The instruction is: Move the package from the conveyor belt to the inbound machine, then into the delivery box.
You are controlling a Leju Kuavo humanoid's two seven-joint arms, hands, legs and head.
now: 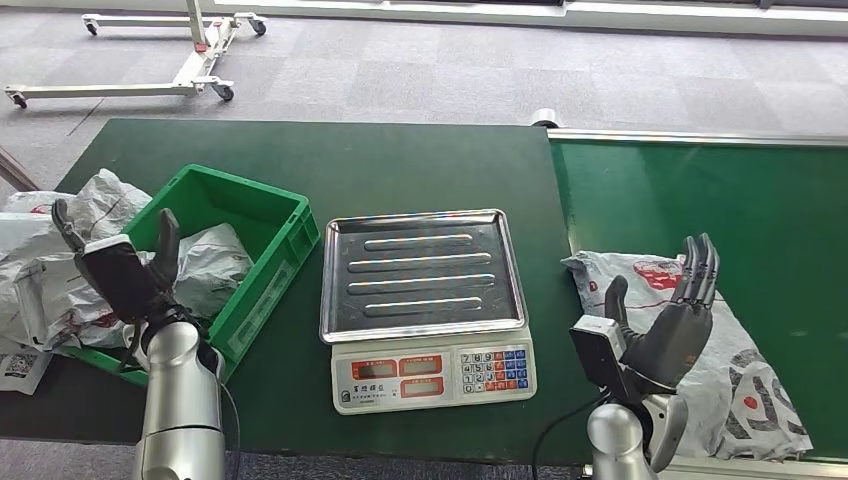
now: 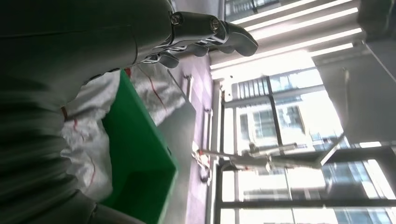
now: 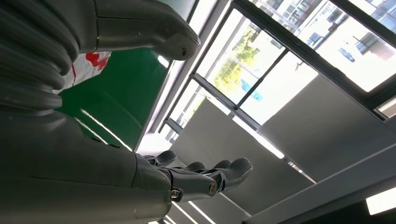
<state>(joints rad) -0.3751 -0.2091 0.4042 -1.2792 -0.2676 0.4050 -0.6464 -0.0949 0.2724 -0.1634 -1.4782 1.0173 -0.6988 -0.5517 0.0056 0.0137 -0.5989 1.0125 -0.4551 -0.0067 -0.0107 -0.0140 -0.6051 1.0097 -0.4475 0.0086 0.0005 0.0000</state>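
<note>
A white plastic package with red and black print lies flat on the green conveyor belt at the right. My right hand is raised just above its near left part, fingers straight and spread, holding nothing. The same package shows as a white and red patch beside the thumb in the right wrist view. The scale with its steel tray stands in the middle of the table. My left hand is up and open at the near edge of the green box, which holds a white package.
More white packages are piled at the table's left end, beside the box. The scale's keypad and displays face the near edge. A white wheeled frame stands on the floor beyond the table.
</note>
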